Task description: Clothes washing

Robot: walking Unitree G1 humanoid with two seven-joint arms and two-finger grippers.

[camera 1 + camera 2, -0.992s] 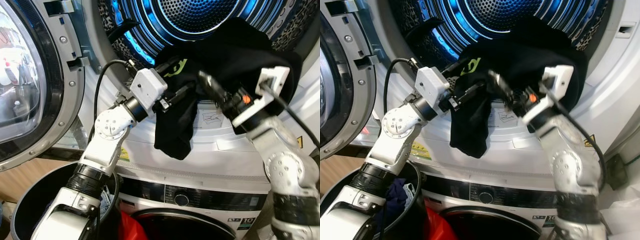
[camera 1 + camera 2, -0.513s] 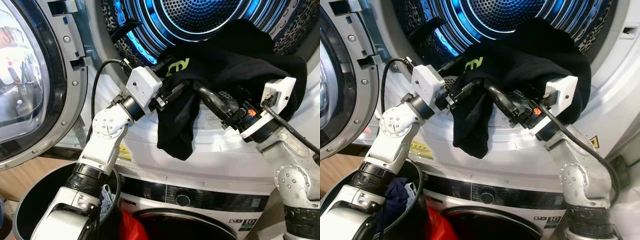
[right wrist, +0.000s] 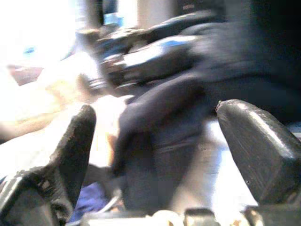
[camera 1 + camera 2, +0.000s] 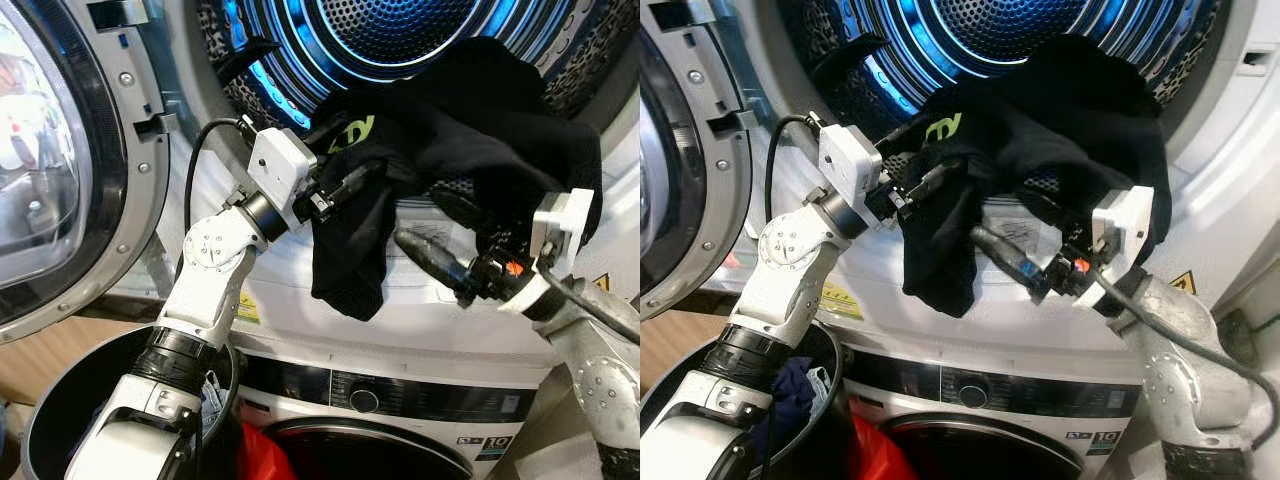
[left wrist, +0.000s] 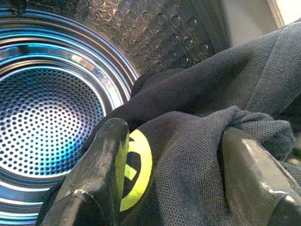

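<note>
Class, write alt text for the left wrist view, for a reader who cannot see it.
Two black fingers of the left gripper are open over a bunched dark mesh garment bearing a yellow-green logo. Behind it, the perforated washer drum glows blue.

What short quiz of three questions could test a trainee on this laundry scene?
1. True or false: the black garment lies fully inside the drum.
2. Which pincer is open over the garment? A) left pincer B) right pincer
3. What colour is the logo on the garment?

Key:
1. False; part of it hangs over the door rim, down the machine's front.
2. A; the right pincer is also open, below the cloth.
3. Yellow-green.
</note>
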